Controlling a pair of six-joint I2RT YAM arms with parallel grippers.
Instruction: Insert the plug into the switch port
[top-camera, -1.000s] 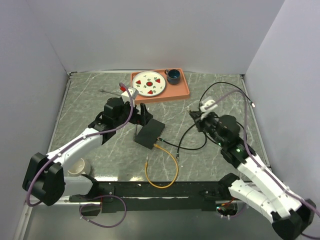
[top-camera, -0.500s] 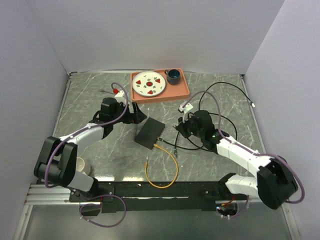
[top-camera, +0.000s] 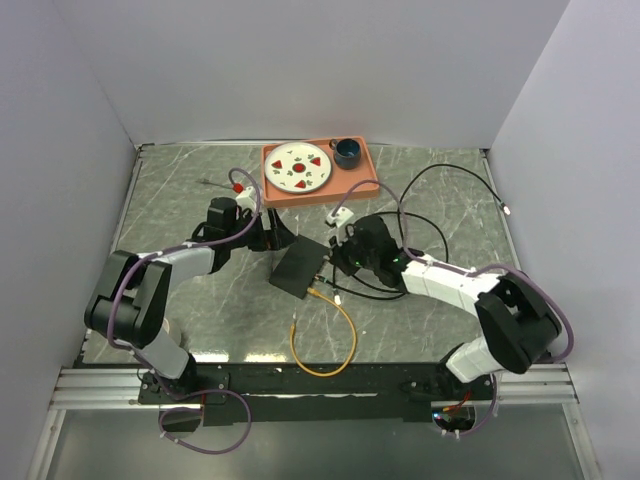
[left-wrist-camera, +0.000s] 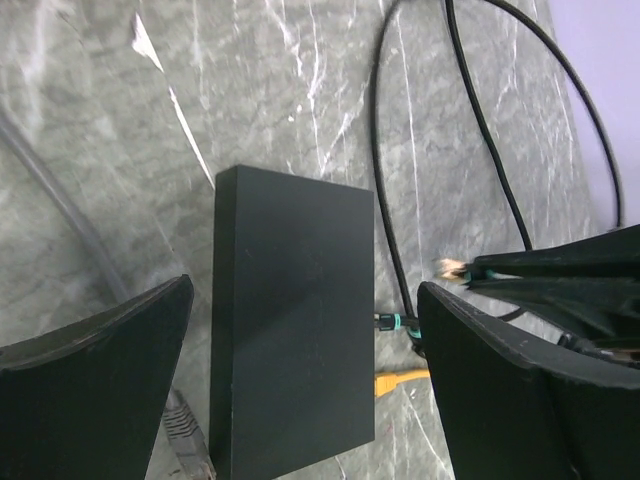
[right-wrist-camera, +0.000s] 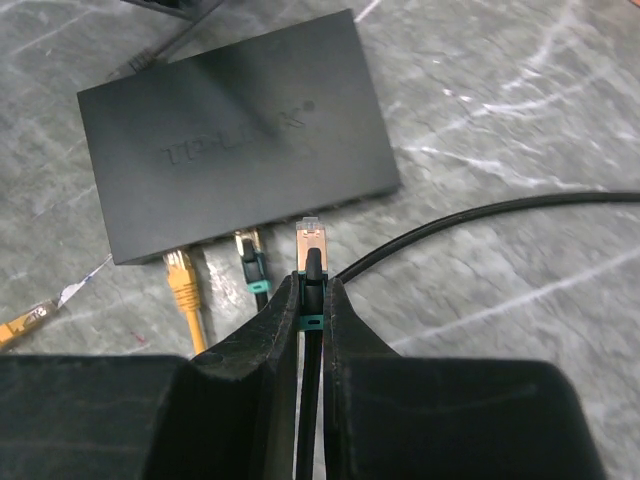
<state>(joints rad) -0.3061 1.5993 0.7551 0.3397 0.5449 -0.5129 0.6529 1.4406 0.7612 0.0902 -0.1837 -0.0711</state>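
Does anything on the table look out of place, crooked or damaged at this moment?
Nothing looks spilled or damaged. The switch lies at an angle to the table edges. The yellow cable has one end plugged in; its other end lies loose on the table.

Grey marble tabletop (top-camera: 170, 190), white walls (top-camera: 300, 70)

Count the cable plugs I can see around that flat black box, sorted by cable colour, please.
Yellow-cable plugs: 2, one at the black box edge, one loose on the table
Black-cable plugs: 2, the docked plug at that edge, the held plug in the right gripper
Total: 4
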